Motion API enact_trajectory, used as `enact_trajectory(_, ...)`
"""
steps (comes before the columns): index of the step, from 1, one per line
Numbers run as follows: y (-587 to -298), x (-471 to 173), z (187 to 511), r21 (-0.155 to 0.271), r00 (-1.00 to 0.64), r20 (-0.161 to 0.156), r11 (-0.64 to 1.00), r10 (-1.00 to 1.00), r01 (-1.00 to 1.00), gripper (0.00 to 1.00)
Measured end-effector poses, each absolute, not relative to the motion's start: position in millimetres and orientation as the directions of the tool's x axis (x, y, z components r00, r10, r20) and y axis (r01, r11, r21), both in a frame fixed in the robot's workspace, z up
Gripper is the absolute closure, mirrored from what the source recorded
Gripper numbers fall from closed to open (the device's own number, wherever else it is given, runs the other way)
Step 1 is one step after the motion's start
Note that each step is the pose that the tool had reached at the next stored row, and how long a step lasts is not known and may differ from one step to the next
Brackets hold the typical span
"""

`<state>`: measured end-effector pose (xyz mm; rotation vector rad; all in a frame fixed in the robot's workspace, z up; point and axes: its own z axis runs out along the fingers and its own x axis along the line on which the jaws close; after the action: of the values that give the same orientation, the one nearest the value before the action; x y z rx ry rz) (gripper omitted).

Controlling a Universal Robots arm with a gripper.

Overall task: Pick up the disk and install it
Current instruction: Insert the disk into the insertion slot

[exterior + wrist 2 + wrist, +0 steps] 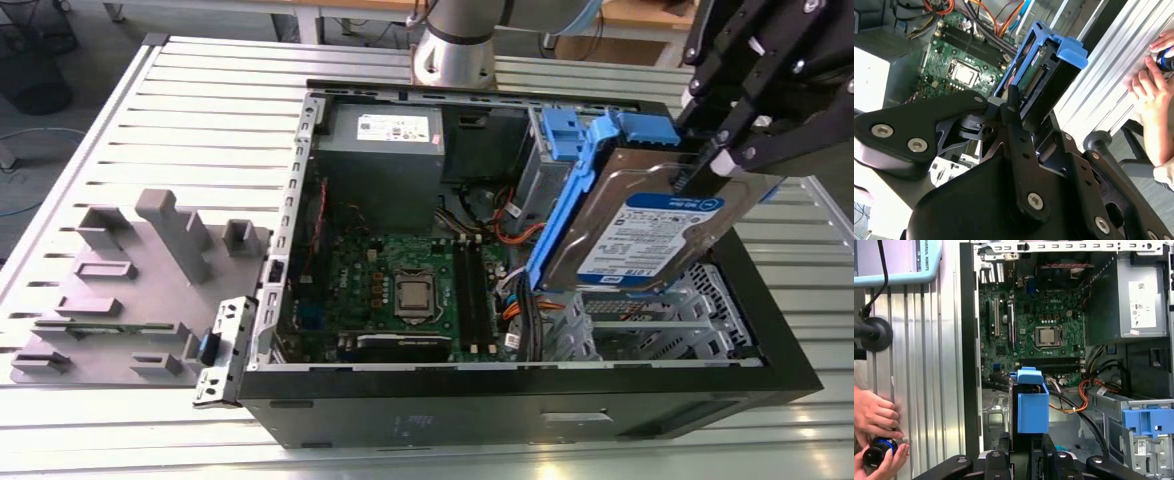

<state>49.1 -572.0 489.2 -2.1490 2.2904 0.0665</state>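
The gripper (pixel 707 172) covers one upper corner of the disk (pixel 638 235).

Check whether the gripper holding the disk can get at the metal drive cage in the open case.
Probably yes. The gripper holds the disk tilted just above the metal drive cage, the computer case is open on that side, and nothing solid lies between them. Orange cables run close beside the cage.

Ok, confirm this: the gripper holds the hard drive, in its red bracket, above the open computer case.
Wrong in one respect: the bracket is blue, not red, as the exterior view shows. Otherwise right: the gripper holds the hard drive above the open computer case.
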Motion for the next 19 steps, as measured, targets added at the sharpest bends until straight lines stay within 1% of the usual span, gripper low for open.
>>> enact_trajectory(8,-572,81,489,0.037,-0.064,-0.029,0.063,-0.998,-0.997,0.65)
enact_trajectory(19,-573,100,484,0.038,-0.064,-0.029,0.063,-0.998,-0.997,0.65)
